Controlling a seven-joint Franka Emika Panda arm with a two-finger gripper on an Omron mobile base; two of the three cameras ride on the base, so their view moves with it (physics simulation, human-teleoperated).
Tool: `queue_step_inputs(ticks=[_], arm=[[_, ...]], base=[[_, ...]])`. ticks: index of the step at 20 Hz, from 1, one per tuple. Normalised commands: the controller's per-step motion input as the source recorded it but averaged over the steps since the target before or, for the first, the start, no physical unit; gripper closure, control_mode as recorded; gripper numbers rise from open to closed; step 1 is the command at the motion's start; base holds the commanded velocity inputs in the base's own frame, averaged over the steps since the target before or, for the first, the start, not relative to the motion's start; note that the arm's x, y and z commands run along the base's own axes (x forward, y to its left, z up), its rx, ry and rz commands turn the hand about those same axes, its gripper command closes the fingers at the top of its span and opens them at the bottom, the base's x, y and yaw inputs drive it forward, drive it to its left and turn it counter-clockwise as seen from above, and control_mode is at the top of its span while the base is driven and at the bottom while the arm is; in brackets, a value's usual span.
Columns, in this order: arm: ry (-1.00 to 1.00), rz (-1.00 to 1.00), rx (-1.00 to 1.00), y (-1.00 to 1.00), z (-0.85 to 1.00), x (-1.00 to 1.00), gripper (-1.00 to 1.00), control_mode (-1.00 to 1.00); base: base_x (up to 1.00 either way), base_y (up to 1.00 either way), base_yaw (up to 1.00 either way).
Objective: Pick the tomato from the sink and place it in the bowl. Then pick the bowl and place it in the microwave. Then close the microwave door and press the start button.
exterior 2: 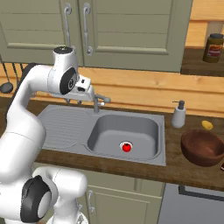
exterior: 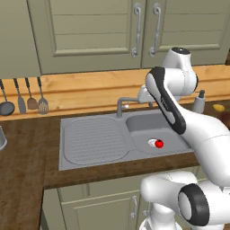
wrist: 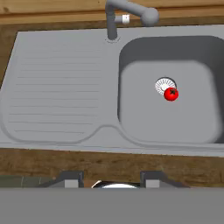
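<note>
Your two-finger gripper (wrist: 109,180) hangs high over the near edge of the counter, its dark tips apart and holding nothing. Beyond it, the grey stainless steel sink (wrist: 61,109) has its ribbed draining board on the left and its basin on the right. The tiny glossy red tomato (wrist: 171,94) sits on the basin floor, touching the drain. Expect it to be light, smooth and ready to roll; close across its widest middle, gently. The deep reddish-brown bowl (exterior 2: 203,148) waits on the counter to the right.
</note>
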Motion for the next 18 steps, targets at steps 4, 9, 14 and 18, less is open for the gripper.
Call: queue_step_inputs(ticks=[4,9,14,18], arm=[[-0.05,0.0,0.0,0.0,-0.04,0.0,-1.0,-1.0],[0.0,0.0,0.03,-0.07,0.0,0.0,-1.0,-1.0],[0.02,-0.06,0.12,-0.73,-0.25,-0.01,-1.0,-1.0],[0.19,-0.12,0.0,-0.73,-0.73,0.01,-1.0,-1.0]], base=[[0.0,0.0,0.0],[0.0,0.0,0.0],[0.0,0.0,0.0],[0.0,0.0,0.0]])
